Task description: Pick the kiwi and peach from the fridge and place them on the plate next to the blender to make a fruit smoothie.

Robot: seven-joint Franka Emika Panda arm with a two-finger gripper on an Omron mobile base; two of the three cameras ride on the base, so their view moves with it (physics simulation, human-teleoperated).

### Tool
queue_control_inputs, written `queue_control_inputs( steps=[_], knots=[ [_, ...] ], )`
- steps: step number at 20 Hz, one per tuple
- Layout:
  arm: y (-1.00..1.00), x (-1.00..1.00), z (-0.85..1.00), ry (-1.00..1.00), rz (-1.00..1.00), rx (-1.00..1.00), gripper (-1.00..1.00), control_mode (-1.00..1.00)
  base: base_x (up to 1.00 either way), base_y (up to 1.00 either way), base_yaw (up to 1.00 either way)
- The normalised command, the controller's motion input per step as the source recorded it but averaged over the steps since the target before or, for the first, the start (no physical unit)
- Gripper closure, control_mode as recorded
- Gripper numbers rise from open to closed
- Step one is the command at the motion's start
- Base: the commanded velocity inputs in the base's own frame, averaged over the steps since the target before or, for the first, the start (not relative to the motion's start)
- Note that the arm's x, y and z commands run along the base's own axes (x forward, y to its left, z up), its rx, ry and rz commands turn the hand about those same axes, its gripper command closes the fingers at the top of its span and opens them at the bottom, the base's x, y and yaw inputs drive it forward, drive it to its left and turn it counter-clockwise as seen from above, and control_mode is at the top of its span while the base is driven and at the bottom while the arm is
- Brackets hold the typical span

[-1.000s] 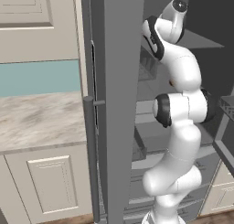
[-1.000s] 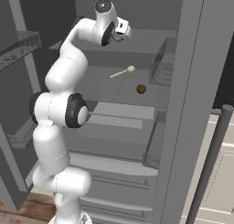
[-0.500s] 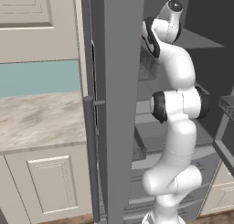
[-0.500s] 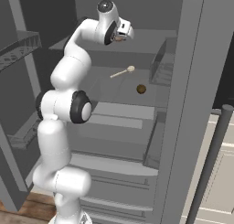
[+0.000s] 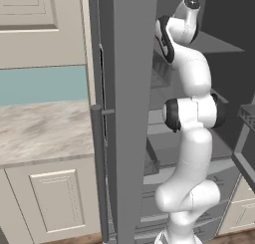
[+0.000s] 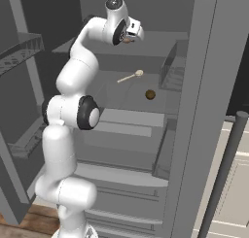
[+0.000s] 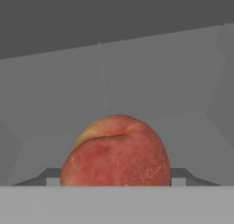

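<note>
Peach (image 7: pixel 115 152) between gripper (image 7: pixel 115 182) fingers (fridge (image 6: pixel 194 110) shelf).

A glossy white arm (image 5: pixel 191 138) built of rounded, tube-like links is seen, with dark grey to black rings and caps set at its joints. A dark round cap with a pale centre is carried on the topmost joint. No cables can be made out.

spoon (image 6: pixel 129 77): pale, on shelf | counter (image 5: pixel 42 131): marbled, left | cabinet door (image 5: pixel 57 200): cream, below counter
</note>
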Motion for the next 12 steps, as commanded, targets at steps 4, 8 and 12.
queue_control_inputs(
  steps=[4,8,12],
  knots=[
    [0.0,-0.52,0.0,-0.03,0.0,0.0,1.0,-1.0,0.0,0.0,0.0],
    [0.0,-0.44,-0.03,-0.12,0.0,0.0,1.0,-1.0,0.0,0.0,0.0],
    [0.0,-0.09,-0.13,-0.34,0.0,0.0,1.0,-1.0,0.0,0.0,0.0]
  ],
)
